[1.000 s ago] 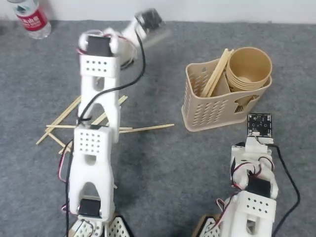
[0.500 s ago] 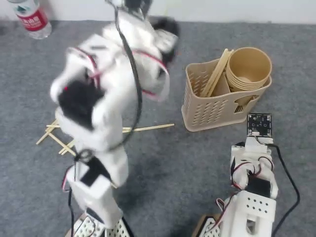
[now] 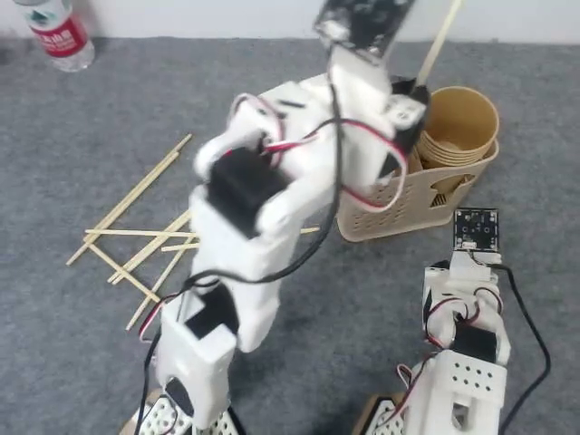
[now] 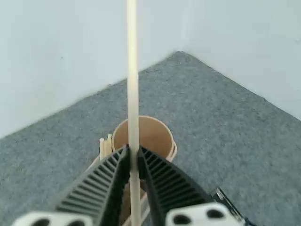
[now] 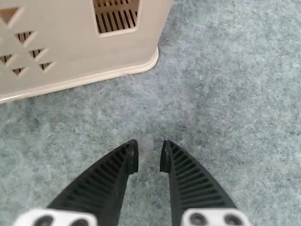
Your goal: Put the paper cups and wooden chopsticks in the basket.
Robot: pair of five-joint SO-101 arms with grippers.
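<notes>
My left gripper (image 3: 415,93) hangs over the beige basket (image 3: 381,213), shut on one wooden chopstick (image 3: 440,38) that stands nearly upright. From the left wrist, the chopstick (image 4: 132,70) rises between the black fingers (image 4: 113,174), straight above the stacked paper cups (image 4: 153,136). In the basket stands the stack of paper cups (image 3: 464,122). Several loose chopsticks (image 3: 136,231) lie crossed on the grey carpet to the left. My right gripper (image 5: 148,155) rests low over the carpet just in front of the basket (image 5: 70,42), narrowly open and holding nothing.
A plastic bottle with a red label (image 3: 56,32) lies at the back left corner. The right arm (image 3: 462,308) sits in front of the basket. A white wall runs along the far edge of the carpet.
The left arm swung from the back left across to above the basket, carrying the chopstick. The loose chopsticks it had covered now show. The right arm has stayed still.
</notes>
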